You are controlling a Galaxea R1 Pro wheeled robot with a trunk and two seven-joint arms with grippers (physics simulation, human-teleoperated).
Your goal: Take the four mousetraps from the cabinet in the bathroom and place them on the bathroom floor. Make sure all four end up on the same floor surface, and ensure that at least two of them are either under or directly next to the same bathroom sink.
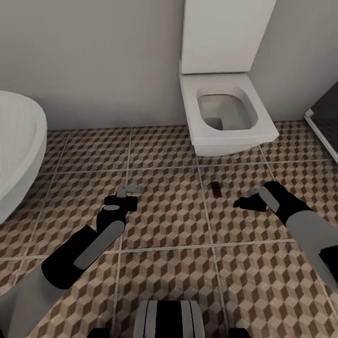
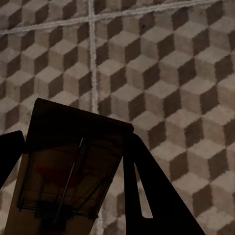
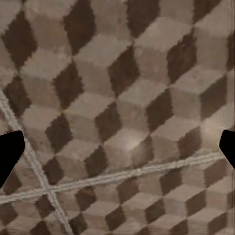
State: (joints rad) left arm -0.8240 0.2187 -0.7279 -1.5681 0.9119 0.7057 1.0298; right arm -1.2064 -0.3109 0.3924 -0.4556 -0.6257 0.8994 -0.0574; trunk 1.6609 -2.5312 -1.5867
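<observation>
I had one mousetrap [image 1: 216, 188] down near the toilet [image 1: 225, 117]; left gripper [image 2: 73, 196] clamped another (apparently), right gripper [image 1: 244, 203] spread empty.

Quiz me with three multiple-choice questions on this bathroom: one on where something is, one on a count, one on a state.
1. Where does the loose trap lie?
A) under the sink
B) on the tiles in front of the toilet
C) inside the toilet bowl

2. How many traps lie loose on the tiles in the head view?
A) one
B) three
C) four

3. What are the left fingers doing?
A) gripping a trap
B) resting on the sink
C) lifting the toilet lid

Answers:
1 B: the floor trap lies on the floor before the toilet, between the left arm and right arm.
2 A: one small dark board shows on the tiles.
3 A: the left wrist view shows the held trap between the left fingers.
</observation>
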